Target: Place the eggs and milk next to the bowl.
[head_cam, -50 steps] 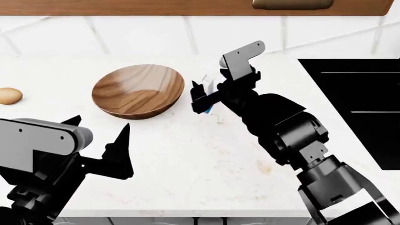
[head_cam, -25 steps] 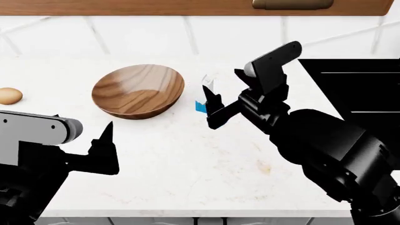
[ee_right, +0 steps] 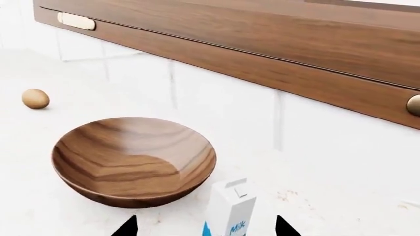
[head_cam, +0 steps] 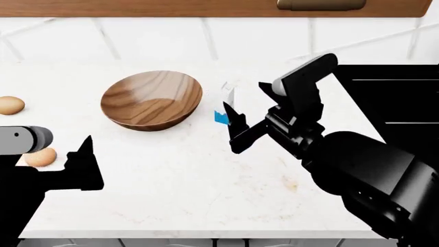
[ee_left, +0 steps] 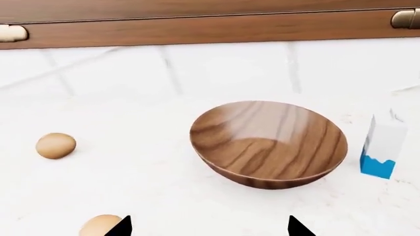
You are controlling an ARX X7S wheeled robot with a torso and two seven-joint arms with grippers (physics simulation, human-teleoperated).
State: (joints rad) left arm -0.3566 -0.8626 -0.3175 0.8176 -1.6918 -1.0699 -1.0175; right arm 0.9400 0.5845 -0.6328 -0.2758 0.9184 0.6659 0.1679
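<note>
- While the milk (head_cam: 224,105) stands upright just beside the bowl (head_cam: 151,99) (seemingly placed), the right end effector (head_cam: 250,113) is spread, empty, near it.
- Two eggs (ee_left: 56,145) lie on the desk (head_cam: 205,180), apart from the bowl; the left end effector (ee_left: 206,227), spread, faces them.

Wooden bowl (head_cam: 151,99): 1.
Milk carton (head_cam: 225,105), white with blue base: 1.
Brown eggs: 2, the far egg (head_cam: 11,105) and the near egg (head_cam: 41,157).
Gripper units: 2, left gripper (head_cam: 82,167) and right gripper (head_cam: 240,128).
</note>
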